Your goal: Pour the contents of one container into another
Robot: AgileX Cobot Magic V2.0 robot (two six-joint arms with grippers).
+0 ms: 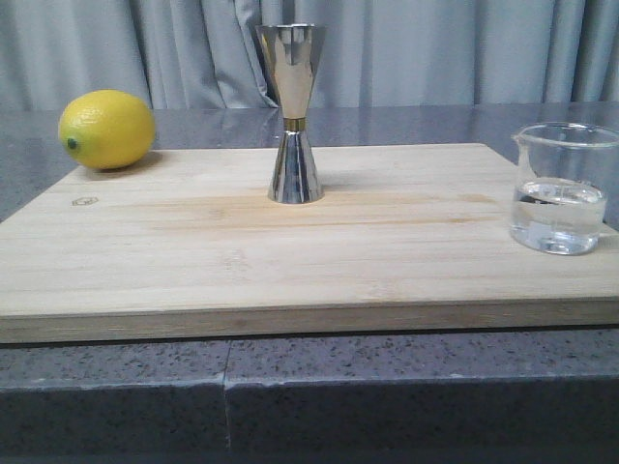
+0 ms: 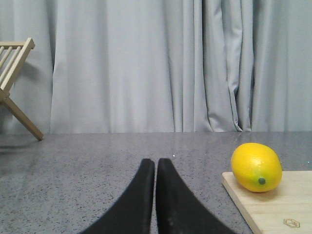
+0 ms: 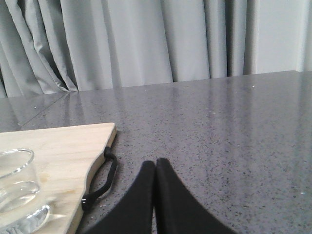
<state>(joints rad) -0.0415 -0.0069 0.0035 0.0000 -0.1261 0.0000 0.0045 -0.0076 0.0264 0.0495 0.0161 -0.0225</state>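
Grey curtains hang behind a dark speckled table [image 1: 406, 387], on which lies a pale wooden board [image 1: 193, 261]. Near the middle of the board, toward its far edge, the steel jigger [image 1: 292, 114] stands upright, hourglass-shaped with a thin gold band at its waist. At the board's right end the glass beaker [image 1: 561, 188] also stands upright, its pouring lip turned toward the jigger, with clear liquid filling roughly its lower half; the two are well apart. A lemon [image 1: 106, 129] rests on the board's far left corner.

From the left wrist, the left claw [image 2: 155, 168] is shut, its two black fingers [image 2: 139, 204] pressed together with nothing between them, over bare table beside the board's corner where the lemon sits. A wooden rack [image 2: 14, 83] stands farther off against the curtain.

From the right wrist, the right claw [image 3: 155, 168] is likewise closed and empty, its tips together over the table beside the board's edge, near a black strap loop [image 3: 105, 178] on the board. The beaker shows at the frame's edge, apart from the claw; whether the tips touch the table is hard to tell.
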